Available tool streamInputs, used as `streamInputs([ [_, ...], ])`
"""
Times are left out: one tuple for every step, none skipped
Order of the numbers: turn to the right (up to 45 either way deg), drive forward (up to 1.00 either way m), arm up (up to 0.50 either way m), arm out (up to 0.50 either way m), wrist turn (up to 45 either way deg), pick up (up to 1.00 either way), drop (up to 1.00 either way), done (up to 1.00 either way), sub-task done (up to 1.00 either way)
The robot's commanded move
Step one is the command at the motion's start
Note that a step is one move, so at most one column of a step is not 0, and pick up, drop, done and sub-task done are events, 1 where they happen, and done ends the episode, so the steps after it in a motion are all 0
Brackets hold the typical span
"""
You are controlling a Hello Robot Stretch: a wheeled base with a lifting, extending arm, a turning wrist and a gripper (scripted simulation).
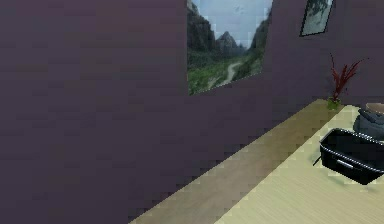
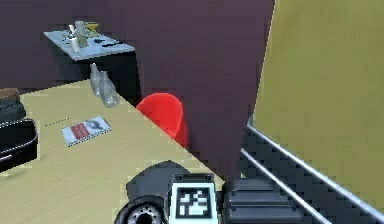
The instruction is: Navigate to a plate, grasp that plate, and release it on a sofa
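Where dark gripper (image 2: 148,198) shows at edge of pale wooden tabletop (image 2: 120,150), cannot tell if it holds anything; red rounded chair (image 2: 165,112) beyond it, clear glass bottle (image 2: 103,88) farther; place of plate cannot tell.

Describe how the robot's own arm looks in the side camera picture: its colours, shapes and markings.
At the arm side view's bottom edge lies a dark, ribbed arm bar. Left of it is a white square tag with black marks, set on a dark rounded housing with a small silvery ring.
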Motion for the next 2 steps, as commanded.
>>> streamInputs([
  [0.0,0.00,0.00,0.12,0.0,0.00,0.00,0.00,0.00],
  [0.0,0.00,0.00,0.00,45.0,0.00,0.00,0.00,0.00],
])
